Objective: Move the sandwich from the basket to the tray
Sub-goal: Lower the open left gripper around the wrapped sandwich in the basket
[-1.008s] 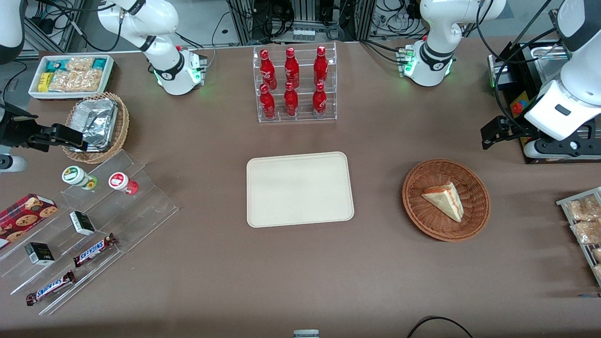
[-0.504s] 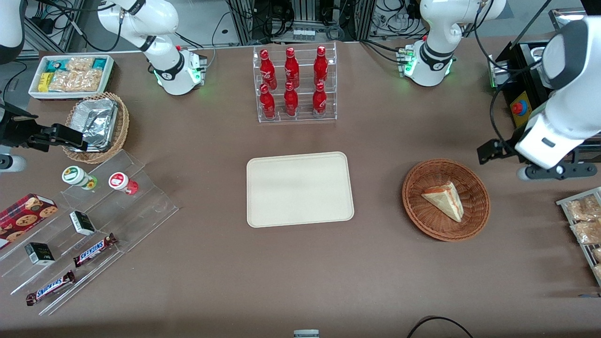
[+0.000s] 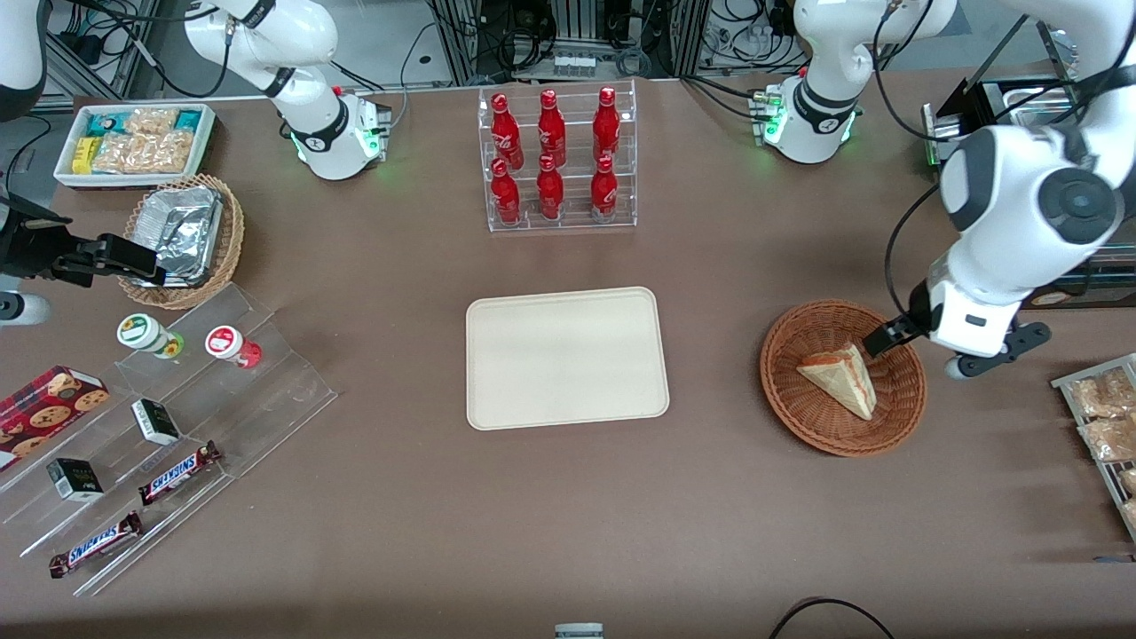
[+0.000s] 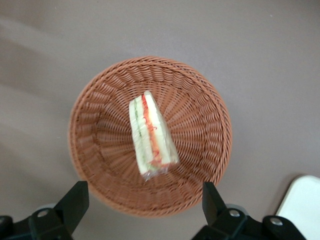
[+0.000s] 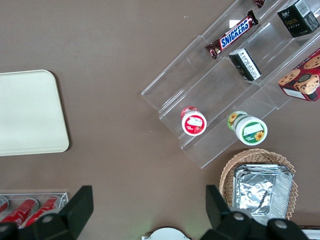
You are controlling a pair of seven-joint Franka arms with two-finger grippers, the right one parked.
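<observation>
One sandwich: the sandwich [image 3: 840, 380] lies in the basket [image 3: 785, 390], apart from the tray [image 3: 566, 358].
Front view, hand: the hand [image 3: 914, 348] hangs over the basket's rim toward the working arm's end of the desk [image 3: 710, 497].
Front view, surroundings: bottle rack [image 3: 556, 158] stands farther from the camera than the tray; bagged pastries [image 3: 1105, 417] lie near the basket.
Left wrist view: fingers [image 4: 212, 199] stand wide apart, holding nothing, the sandwich [image 4: 150, 132] and basket [image 4: 200, 160] below; nothing covers the sandwich.
Right wrist view: tray [image 5: 30, 112], candy bar [image 5: 235, 34].
</observation>
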